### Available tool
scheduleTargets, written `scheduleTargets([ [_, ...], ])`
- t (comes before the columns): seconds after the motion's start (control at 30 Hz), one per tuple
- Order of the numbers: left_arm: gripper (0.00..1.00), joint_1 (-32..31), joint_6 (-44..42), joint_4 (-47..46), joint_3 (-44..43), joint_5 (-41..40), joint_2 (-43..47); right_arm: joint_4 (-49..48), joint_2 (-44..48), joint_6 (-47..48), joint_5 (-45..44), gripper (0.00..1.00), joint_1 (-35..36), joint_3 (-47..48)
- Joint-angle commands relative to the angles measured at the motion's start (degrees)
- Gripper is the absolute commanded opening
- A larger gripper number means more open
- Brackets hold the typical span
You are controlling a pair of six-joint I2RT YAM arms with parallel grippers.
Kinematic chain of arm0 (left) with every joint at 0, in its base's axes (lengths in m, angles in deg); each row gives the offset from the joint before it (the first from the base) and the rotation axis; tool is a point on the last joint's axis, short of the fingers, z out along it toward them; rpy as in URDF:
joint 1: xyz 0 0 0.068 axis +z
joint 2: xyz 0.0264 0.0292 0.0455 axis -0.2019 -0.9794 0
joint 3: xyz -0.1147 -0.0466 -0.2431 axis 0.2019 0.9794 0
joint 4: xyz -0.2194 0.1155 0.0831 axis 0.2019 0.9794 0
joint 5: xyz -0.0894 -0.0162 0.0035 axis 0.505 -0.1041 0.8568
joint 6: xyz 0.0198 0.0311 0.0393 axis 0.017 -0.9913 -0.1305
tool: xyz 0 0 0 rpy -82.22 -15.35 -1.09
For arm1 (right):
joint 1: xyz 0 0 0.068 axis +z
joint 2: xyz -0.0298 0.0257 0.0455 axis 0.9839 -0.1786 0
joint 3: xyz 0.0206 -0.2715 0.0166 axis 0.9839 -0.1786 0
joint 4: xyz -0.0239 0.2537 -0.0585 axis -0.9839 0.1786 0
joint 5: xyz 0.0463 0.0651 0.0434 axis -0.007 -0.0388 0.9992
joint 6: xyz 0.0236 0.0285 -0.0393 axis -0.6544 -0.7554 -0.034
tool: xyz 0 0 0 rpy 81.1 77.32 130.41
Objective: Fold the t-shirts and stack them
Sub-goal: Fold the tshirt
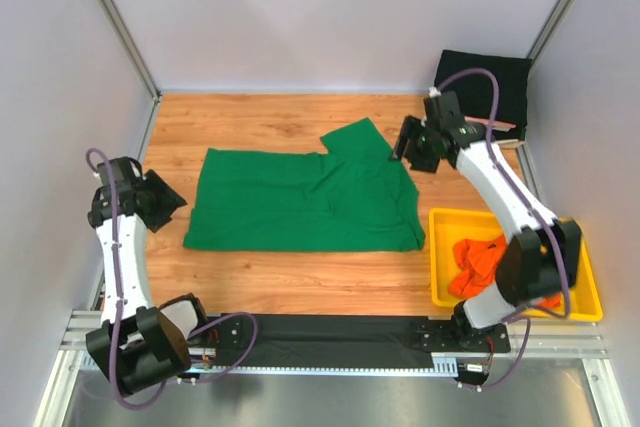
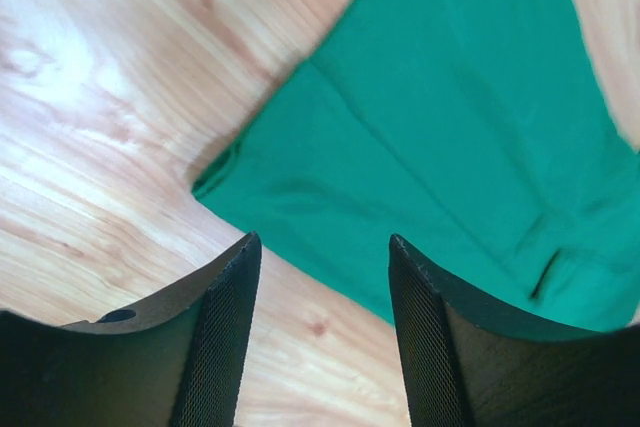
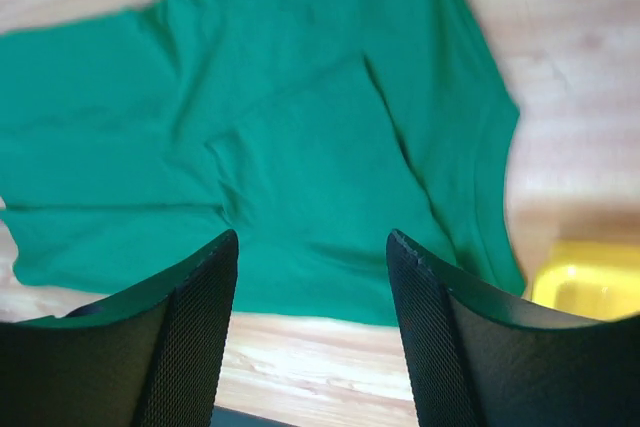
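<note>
A green t-shirt [image 1: 305,197] lies spread flat on the wooden table, partly folded, with one sleeve sticking up toward the back. It also shows in the left wrist view [image 2: 470,127] and the right wrist view [image 3: 300,127]. My left gripper [image 1: 165,199] hovers open and empty just left of the shirt's left edge; its fingers [image 2: 225,337] frame the shirt's edge and some wood. My right gripper [image 1: 405,142] hovers open and empty above the shirt's right sleeve area. A folded black t-shirt [image 1: 485,87] lies at the back right corner. An orange t-shirt [image 1: 480,262] is crumpled in the yellow bin.
A yellow bin [image 1: 590,292] stands at the front right, also seen in the right wrist view [image 3: 590,287]. A black mat [image 1: 330,339] runs along the near edge. Grey walls close in the table on three sides.
</note>
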Motion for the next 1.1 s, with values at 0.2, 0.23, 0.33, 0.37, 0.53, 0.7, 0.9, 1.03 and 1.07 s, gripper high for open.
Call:
scheduleTargets([
  [0.2, 0.61, -11.6, -7.6, -0.4, 0.7, -0.8, -0.1, 4.8, -37.8, 9.5, -4.6, 0.63, 0.3, 45.6],
  [0.23, 0.61, -12.1, -7.4, -0.4, 0.8, -0.4, -0.2, 4.9, -43.6, 9.4, -5.4, 0.63, 0.3, 53.4],
  [0.33, 0.61, -12.8, -7.6, -1.1, 1.5, 1.4, -0.7, 4.2, -54.7, 9.3, -7.8, 0.66, 0.4, 67.1],
  [0.37, 0.61, -12.9, -7.6, -1.3, 1.6, 1.7, -0.8, 3.6, -59.0, 9.3, -7.7, 0.67, 0.4, 69.9],
  [0.53, 0.61, -14.3, -7.6, -1.3, 1.7, 2.0, -1.4, -5.7, -64.2, 8.7, -9.8, 0.79, 0.4, 71.6],
  [0.7, 0.61, -15.1, -7.4, -1.3, 1.9, 1.0, -1.0, -7.9, -69.9, 8.6, -9.0, 0.82, 0.6, 73.9],
  [0.9, 0.60, -15.2, -7.5, -1.3, 1.6, 0.2, -1.4, -9.3, -73.4, 7.5, -7.7, 0.80, 1.1, 74.5],
  [1.03, 0.60, -15.3, -7.7, -1.3, 0.8, -1.2, -2.5, -10.1, -73.6, 7.2, -6.8, 0.72, 1.1, 74.7],
  [1.07, 0.60, -15.3, -7.9, -1.3, 0.1, -1.9, -2.9, -10.1, -73.8, 7.1, -6.5, 0.66, 1.1, 74.9],
])
